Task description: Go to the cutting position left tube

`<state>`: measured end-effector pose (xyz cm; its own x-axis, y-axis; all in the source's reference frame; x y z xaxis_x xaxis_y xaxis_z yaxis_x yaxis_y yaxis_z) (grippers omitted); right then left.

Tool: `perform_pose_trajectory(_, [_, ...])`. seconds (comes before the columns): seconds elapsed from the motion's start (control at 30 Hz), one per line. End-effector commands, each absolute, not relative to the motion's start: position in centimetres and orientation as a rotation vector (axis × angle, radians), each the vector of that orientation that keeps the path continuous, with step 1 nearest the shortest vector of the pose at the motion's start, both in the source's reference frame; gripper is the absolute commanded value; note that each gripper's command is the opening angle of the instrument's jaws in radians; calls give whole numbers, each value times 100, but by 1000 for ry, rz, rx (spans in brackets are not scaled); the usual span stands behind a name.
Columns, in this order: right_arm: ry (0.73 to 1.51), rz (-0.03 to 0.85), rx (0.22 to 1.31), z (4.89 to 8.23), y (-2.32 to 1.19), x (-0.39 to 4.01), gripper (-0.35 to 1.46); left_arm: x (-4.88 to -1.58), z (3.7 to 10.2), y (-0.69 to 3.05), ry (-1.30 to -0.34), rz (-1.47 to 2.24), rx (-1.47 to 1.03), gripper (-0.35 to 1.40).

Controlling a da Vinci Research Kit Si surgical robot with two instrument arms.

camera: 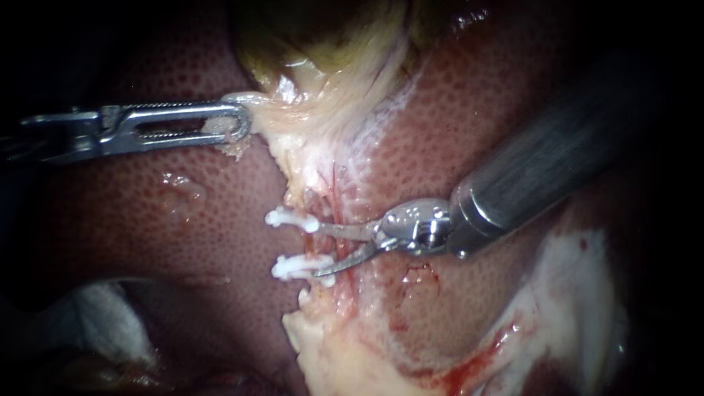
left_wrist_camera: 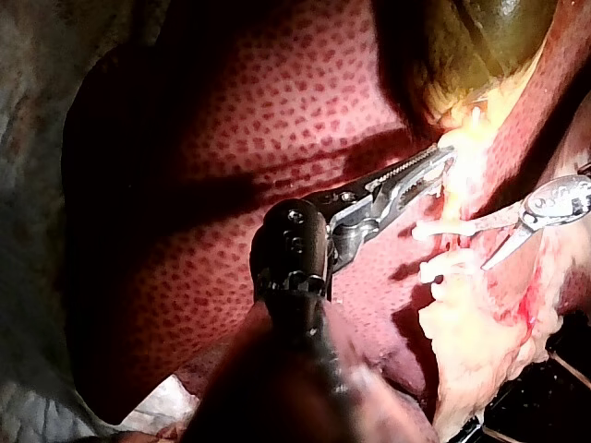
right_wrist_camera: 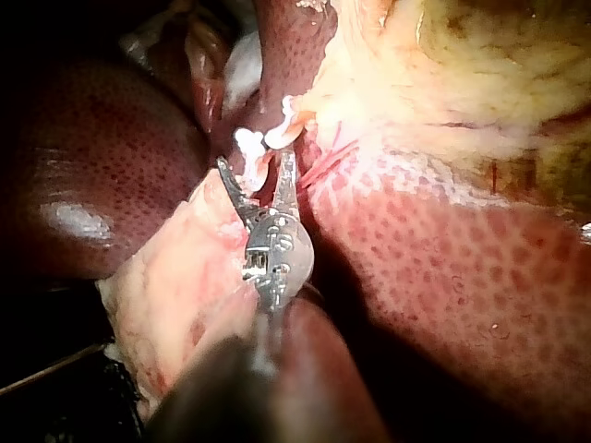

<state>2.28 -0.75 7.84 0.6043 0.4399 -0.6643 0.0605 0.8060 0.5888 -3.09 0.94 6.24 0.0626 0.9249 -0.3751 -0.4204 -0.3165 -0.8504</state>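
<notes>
The dark red, finely mottled liver (camera: pixel 147 213) is filling most of the endoscope view. The yellow-green gallbladder (camera: pixel 323 37) is lying at the top of that view. A band of pale yellow fatty tissue (camera: pixel 308 139) is running down from it across the liver.

The right instrument (camera: pixel 317 249), a thick grey shaft ending in two thin curved metal blades, is coming in from the upper right. Its jaws are standing apart with a clear gap between the blades. One blade tip is lying just beside each clip, and nothing is being gripped. The right wrist view (right_wrist_camera: pixel 255 159) is showing the same spread.

The left instrument (camera: pixel 238 123), with long slotted serrated metal jaws, is coming in from the left. Its jaws are closing on the edge of the pale yellow fatty tissue just below the gallbladder. The left wrist view (left_wrist_camera: pixel 434 166) is showing the same hold.

The pale thin tube (camera: pixel 326 246) is running down the fatty band and is passing through the gap between the open blades.

Two small white plastic clips are sitting across this tube, the upper clip (camera: pixel 292 218) and the lower clip (camera: pixel 297 267), near each other but apart.
</notes>
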Motion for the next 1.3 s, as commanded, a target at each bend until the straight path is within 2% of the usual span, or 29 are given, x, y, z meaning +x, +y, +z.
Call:
perform_pose_trajectory(0.03, [908,235,615,785,-76,229,136,-309,624,94,-602,1522,-1201,-35])
perform_pose_trajectory(0.33, [910,237,645,792,-82,240,136,-311,625,93,-602,1523,-1202,-35])
perform_pose_trajectory(1.3, [1005,286,701,803,-83,274,131,-317,628,90,-605,1525,-1204,-35])
